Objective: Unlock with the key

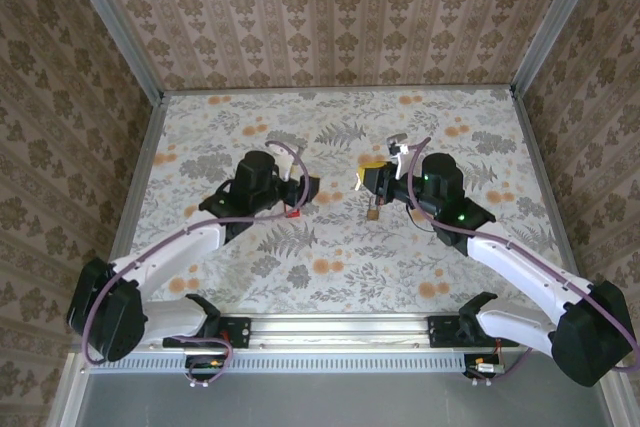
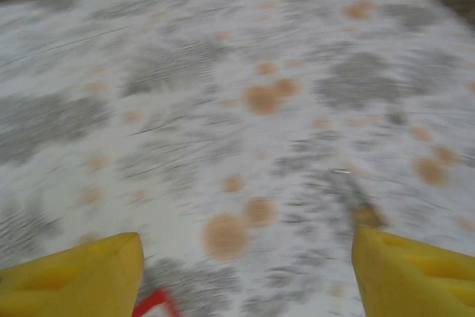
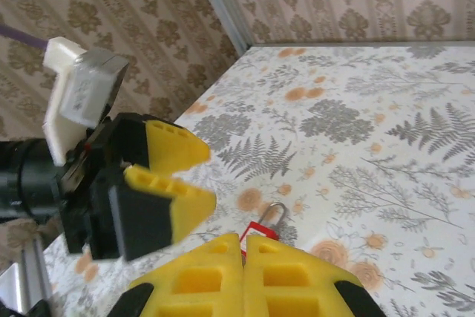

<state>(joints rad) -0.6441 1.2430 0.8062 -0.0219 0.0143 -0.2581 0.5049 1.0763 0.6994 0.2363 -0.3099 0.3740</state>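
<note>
Left gripper: jaws spread wide with nothing between them. Its yellow pads sit in the two bottom corners of the left wrist view, over the floral table.
Red padlock: here only a corner of the bright red body peeks in at the bottom edge, and it is blurred.
Red padlock, top view: a tiny red fleck lying on the table. The shackle is too small to make out.
Red padlock, right wrist view: the squarish red body is seen more sharply. A thin silvery loop touches its far side, and the loop is its shackle.
Red padlock against left jaws: it lies on the table well below the spread, nearer the left-hand pad, and neither pad touches it. From above it is just on the near side of the left gripper.
Right gripper: yellow fingers pressed flat together. The red body shows just past their tips.
Right wrist extra: this view also catches the left gripper side-on, with its yellow tips parted and raised above the table.
Top view extra: both arms reach toward mid-table, with the right gripper facing the left one. A small brass-coloured padlock sits just beside the right gripper on its near side.
Padlock contact: the right gripper does not touch it.
</note>
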